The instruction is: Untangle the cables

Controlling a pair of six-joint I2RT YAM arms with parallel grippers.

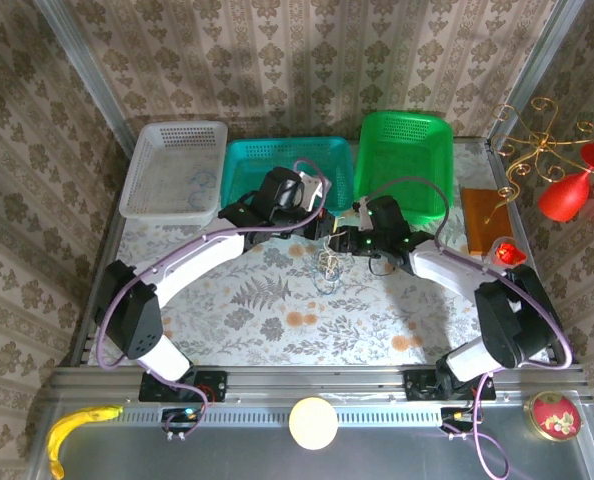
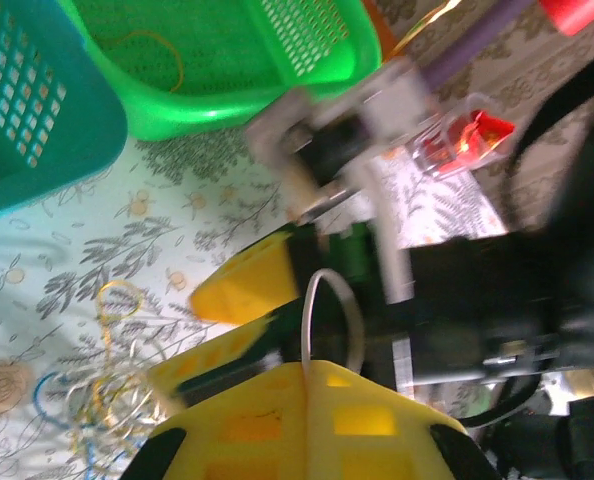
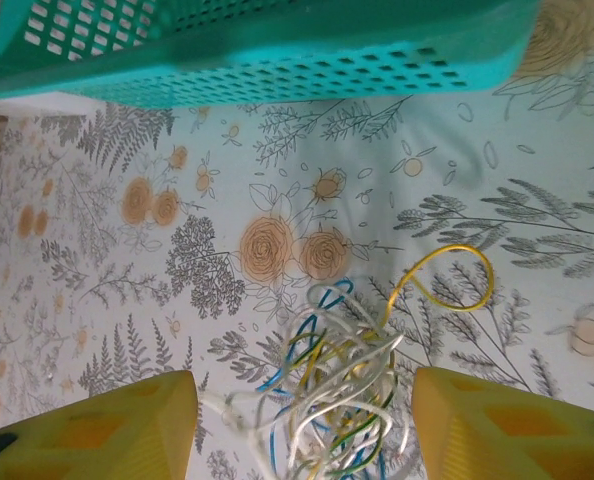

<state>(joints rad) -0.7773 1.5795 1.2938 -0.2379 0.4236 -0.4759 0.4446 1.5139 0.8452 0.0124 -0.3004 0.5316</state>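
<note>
Cables (image 3: 337, 400): loose tangle of thin blue, whitish and yellowish strands in small overlapping coils, lying on the floral table (image 1: 277, 320) just in front of the teal basket (image 3: 277, 60). In the top view the heap (image 1: 327, 265) sits between the two grippers.

One yellowish cable (image 3: 459, 249) arcs out of the heap in an open loop; the tangle itself has no clear long axis.

Left gripper (image 2: 307, 375): fingers together, clamped on a whitish cable (image 2: 309, 320) that rises from the seam as a narrow upright loop.

Right gripper (image 3: 302, 390): fingers apart, straddling the tangle, nothing clamped.

Green basket (image 2: 207, 110): holds one curved tan cord (image 2: 177, 55).

White basket (image 1: 172, 140), far left: contents too faint to tell.
</note>
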